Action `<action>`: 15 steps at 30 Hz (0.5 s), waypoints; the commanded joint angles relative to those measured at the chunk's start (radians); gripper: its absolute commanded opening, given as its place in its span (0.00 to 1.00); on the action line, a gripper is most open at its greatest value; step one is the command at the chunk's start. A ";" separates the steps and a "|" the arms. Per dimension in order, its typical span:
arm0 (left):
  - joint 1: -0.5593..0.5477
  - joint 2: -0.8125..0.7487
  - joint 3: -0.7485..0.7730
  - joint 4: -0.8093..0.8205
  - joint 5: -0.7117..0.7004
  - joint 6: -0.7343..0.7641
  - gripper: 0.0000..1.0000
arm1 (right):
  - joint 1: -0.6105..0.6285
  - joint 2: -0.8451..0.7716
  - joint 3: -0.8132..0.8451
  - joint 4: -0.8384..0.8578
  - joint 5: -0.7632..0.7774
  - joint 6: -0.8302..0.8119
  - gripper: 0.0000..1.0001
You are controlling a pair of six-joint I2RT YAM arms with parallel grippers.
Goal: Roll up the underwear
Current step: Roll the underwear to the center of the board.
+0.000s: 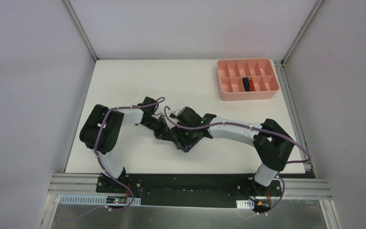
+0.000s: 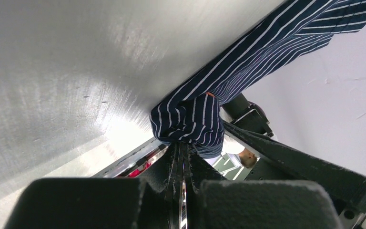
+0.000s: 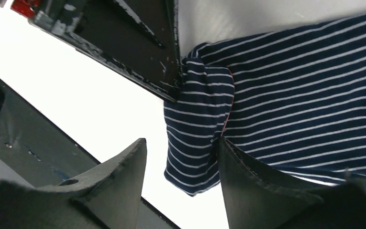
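The striped dark blue underwear (image 3: 305, 95) lies on the white table, its near end bunched into a small roll (image 2: 190, 121). My left gripper (image 2: 183, 145) is shut on that bunched end. My right gripper (image 3: 181, 140) is open around the same rolled end, its right finger (image 3: 248, 176) touching the cloth and its left finger standing apart. In the top view both grippers meet at mid-table, left (image 1: 164, 131) and right (image 1: 187, 140), and hide most of the striped piece. The navy underwear with orange trim (image 1: 246, 84) sits in a compartment of the pink tray.
The pink compartment tray (image 1: 228, 90) stands at the back right corner of the table. Grey walls enclose the table on the left, back and right. The arm bases sit along the near edge.
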 commanded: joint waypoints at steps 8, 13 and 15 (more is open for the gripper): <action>-0.015 0.027 -0.004 -0.059 0.018 -0.020 0.00 | 0.088 0.096 0.116 -0.089 0.101 -0.064 0.55; -0.014 0.013 0.000 -0.059 0.023 -0.035 0.00 | 0.085 0.108 0.089 -0.063 0.107 -0.028 0.11; -0.014 -0.004 0.002 -0.058 0.023 -0.046 0.02 | 0.073 0.093 0.056 -0.028 0.094 0.001 0.00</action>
